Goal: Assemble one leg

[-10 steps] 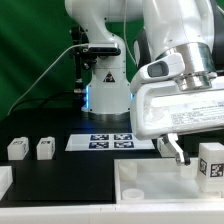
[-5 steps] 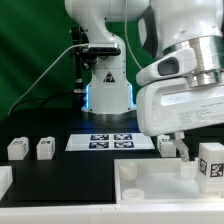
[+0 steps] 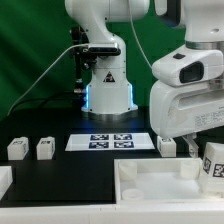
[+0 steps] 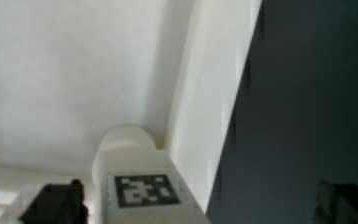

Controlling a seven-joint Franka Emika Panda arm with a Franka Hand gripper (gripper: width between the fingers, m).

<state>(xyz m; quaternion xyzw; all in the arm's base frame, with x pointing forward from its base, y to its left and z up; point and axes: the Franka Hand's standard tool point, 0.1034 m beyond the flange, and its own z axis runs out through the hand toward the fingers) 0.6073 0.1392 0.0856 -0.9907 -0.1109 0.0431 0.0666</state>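
Observation:
My gripper (image 3: 197, 152) hangs low at the exterior view's right, over the far right corner of the large white tray-like piece (image 3: 150, 186). A leg (image 3: 214, 166) with its tag facing the camera stands at the right edge, partly in front of the gripper. In the wrist view the gripper (image 4: 202, 206) is open, with dark fingertips (image 4: 55, 205) wide apart. A tagged leg (image 4: 144, 186) lies between them, nearer one finger, untouched. Another leg (image 3: 167, 145) stands beside the marker board. Two more legs (image 3: 17, 148) (image 3: 45, 148) stand at the left.
The marker board (image 3: 110, 141) lies in the middle in front of the robot base (image 3: 105, 90). Another white part (image 3: 4, 181) shows at the lower left edge. The tray's raised rim (image 4: 194, 100) runs beside the dark table (image 4: 309, 100).
My gripper has moved toward the exterior view's right, and the leg at the right edge now leans to the right. The other parts have not moved.

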